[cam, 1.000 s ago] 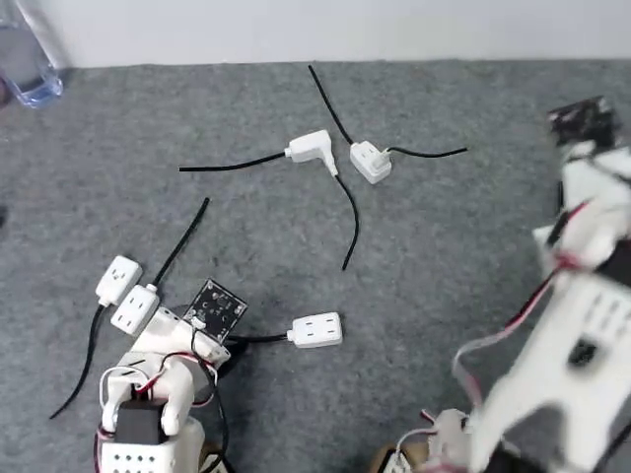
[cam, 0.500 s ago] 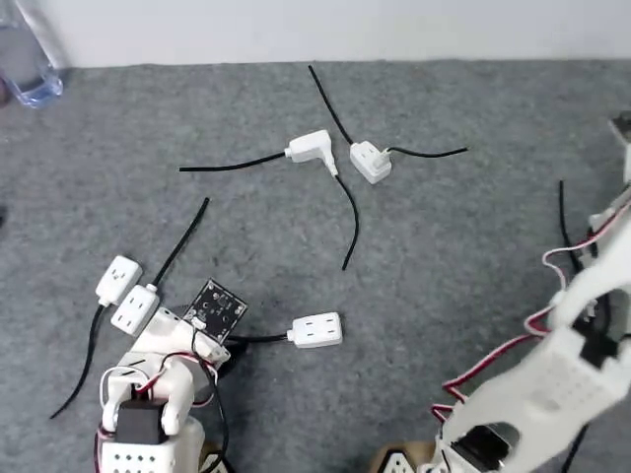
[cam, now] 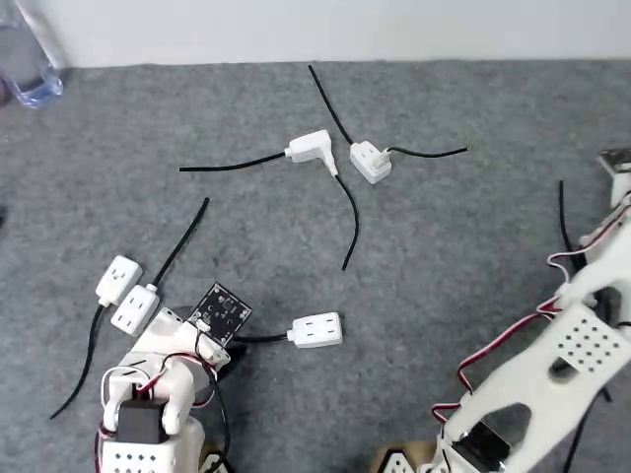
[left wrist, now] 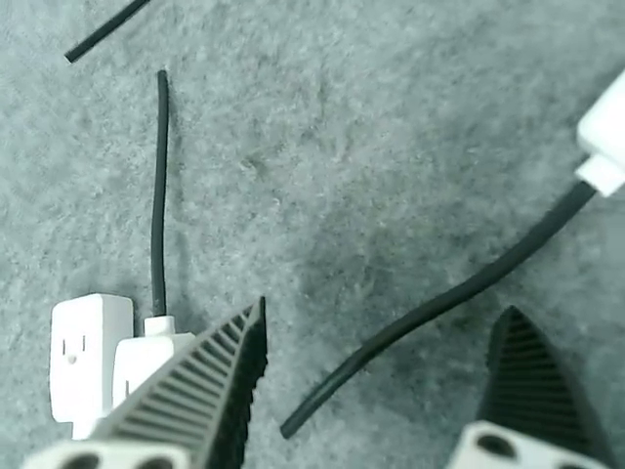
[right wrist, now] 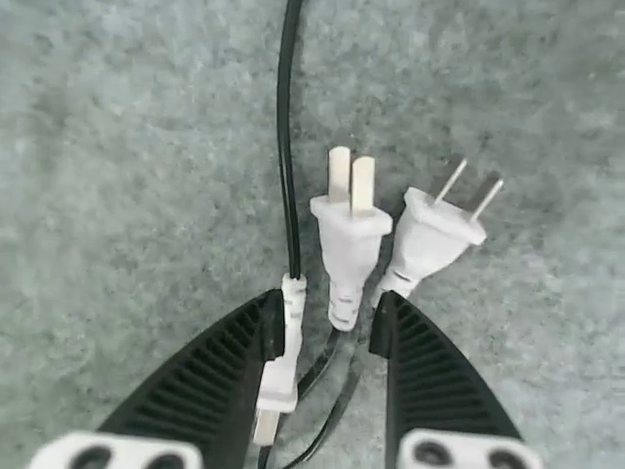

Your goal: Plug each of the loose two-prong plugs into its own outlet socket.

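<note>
The right jaws stand part open with nothing gripped, low over three loose plugs on the grey table (cam: pixel 444 256), where the right arm (cam: pixel 582 345) stands at about 4 o'clock. The middle plug (right wrist: pixel 350 234) has its tail between the fingers (right wrist: pixel 210 381) and its prongs pointing away from them. A second plug (right wrist: pixel 437 227) lies just beside it. A third plug (right wrist: pixel 276 376) lies against one finger's inner face, its black cord (right wrist: pixel 286 127) running off alongside. As I judge it, the step is taking one plug, and the risk is pinching two. Better to go forward until the fingers face the middle plug's body, not its tail, leaving the prongs free and the third plug outside the bite. The left jaws are wide open and empty, over the cord (left wrist: pixel 439 305) of the free socket (cam: pixel 316 330) at 6 o'clock, where this plug could go
</note>
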Controlling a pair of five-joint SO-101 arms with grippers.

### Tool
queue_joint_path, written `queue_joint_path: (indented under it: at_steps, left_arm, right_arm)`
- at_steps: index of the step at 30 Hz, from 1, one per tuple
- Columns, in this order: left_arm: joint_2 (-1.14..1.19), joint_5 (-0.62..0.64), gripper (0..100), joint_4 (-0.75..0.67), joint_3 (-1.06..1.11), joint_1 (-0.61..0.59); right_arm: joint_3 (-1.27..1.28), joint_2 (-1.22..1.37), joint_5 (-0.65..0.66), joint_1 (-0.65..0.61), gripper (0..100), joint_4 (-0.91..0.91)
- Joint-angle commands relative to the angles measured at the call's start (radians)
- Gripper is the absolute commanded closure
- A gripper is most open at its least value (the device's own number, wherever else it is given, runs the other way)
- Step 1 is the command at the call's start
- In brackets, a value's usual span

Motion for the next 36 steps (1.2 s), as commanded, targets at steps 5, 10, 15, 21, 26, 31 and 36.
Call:
queue_joint_path:
  at_steps: [5,10,15,21,26,31,36]
  left_arm:
    - [-0.011,-0.011,66,0.002,-0.005,0.005]
    - [-0.011,-0.011,66,0.003,-0.005,0.005]
    - [-0.011,-0.011,66,0.003,-0.005,0.005]
    - [-0.011,-0.011,66,0.003,-0.005,0.005]
    - [-0.011,-0.011,66,0.003,-0.005,0.005]
    - [-0.011,-0.011,66,0.003,-0.005,0.005]
    - [-0.011,-0.011,66,0.003,-0.005,0.005]
  right_arm:
    - [-0.068,0.019,0.008,0.005,85.2,-0.010]
    - [-0.069,0.041,0.008,0.005,89.3,-0.047]
    - [-0.069,0.059,0.008,0.005,94.6,-0.053]
    - [-0.071,0.051,0.008,0.005,94.6,-0.053]
    - [-0.118,0.053,0.008,0.005,94.6,-0.039]
    - [-0.244,0.053,0.008,-0.007,94.6,0.064]
    - [-0.422,0.051,0.008,-0.038,94.6,0.206]
